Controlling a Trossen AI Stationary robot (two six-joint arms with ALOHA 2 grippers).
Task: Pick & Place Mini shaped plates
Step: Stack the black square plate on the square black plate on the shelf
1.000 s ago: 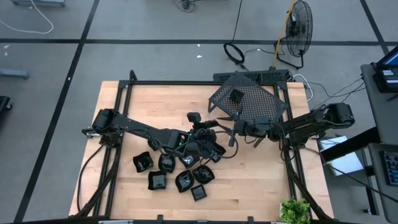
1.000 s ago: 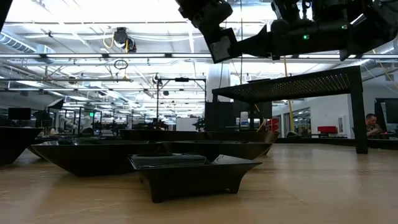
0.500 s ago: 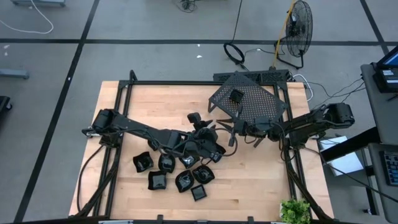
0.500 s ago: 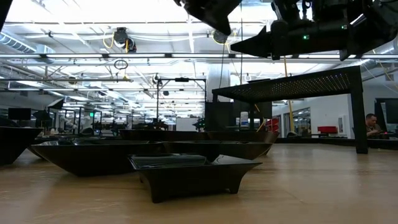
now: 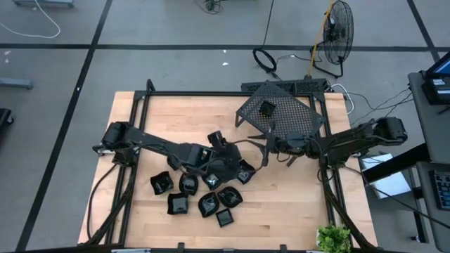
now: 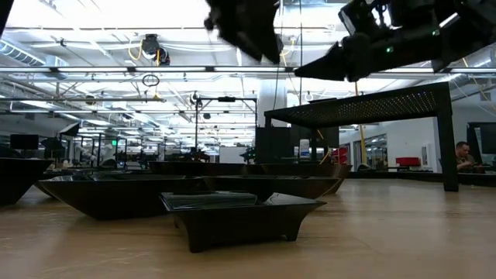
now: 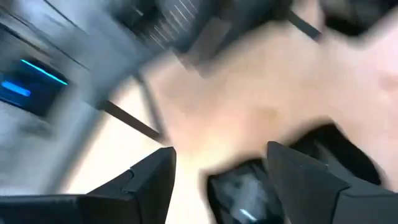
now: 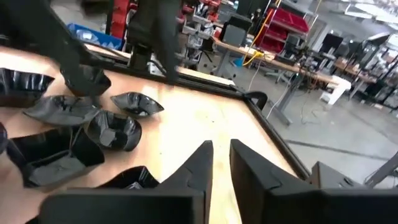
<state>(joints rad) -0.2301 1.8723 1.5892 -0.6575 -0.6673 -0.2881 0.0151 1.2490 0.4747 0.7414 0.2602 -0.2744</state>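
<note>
Several plates (image 5: 200, 193) are seen clustered on the table (image 5: 281, 204), near its front and left of centre; one more plate (image 5: 267, 108) lies on top of the rack (image 5: 281, 116) at the back right. In the low view a square plate (image 6: 240, 217) sits nearest the camera, with others (image 6: 116, 194) ranged behind it. The left gripper (image 5: 219, 140) is held above the far edge of the cluster; its jaws are seen spread wide in the left wrist view, with nothing between them. The right gripper (image 5: 261, 149) is held just in front of the rack, between rack and cluster; its fingers (image 8: 200, 163) are seen drawn nearly together, a narrow gap left between them, and nothing is gripped.
</note>
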